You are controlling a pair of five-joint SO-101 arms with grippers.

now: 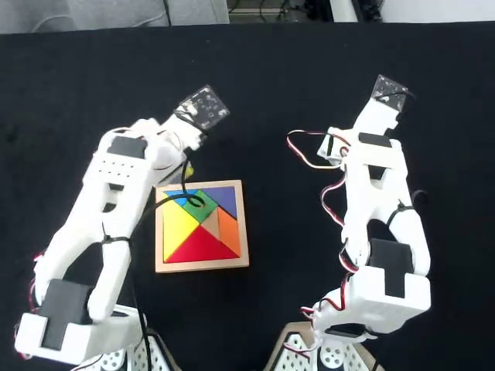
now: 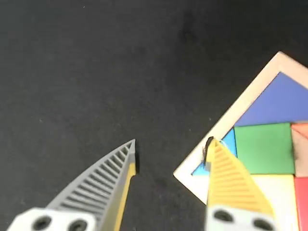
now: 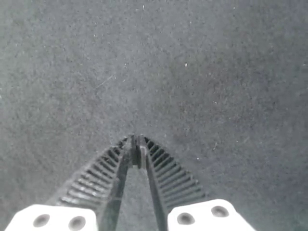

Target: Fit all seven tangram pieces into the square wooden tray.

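The left pincer (image 2: pixel 172 144) is released and holds nothing. Its jaws straddle a corner of the tray (image 2: pixel 232 118). The yellow finger (image 2: pixel 226 178) lies over the rim, its tip at the light blue piece (image 2: pixel 230 143), and the grey finger (image 2: pixel 108 178) is out over the bare table (image 2: pixel 96 72). Whether the yellow tip touches the wood I cannot tell.

Just beyond that finger sits the green piece (image 2: pixel 264 147), flush against the light blue one, and past it the blue piece (image 2: pixel 284 101) runs along the far rim. From the high view, the rest of the square is filled by the yellow (image 1: pixel 178 224), red (image 1: pixel 203 246), orange (image 1: pixel 230 230) and tan (image 1: pixel 209 220) pieces, with no gap showing between them.

The right pincer (image 3: pixel 137 140) is clenched on nothing, its tips meeting above the table, and the tray is well apart from it.

That makes seven colours inside the frame, so the fitting looks to be done, or very nearly. The corner under the left arm is partly hidden from above by a cable, and the wrist view catches just a sliver of light blue there. The one thing left to confirm is that this last small piece lies flat rather than riding up on the rim. If it does, a light press at that corner would be all that is called for. No loose piece lies on the table near either pincer.
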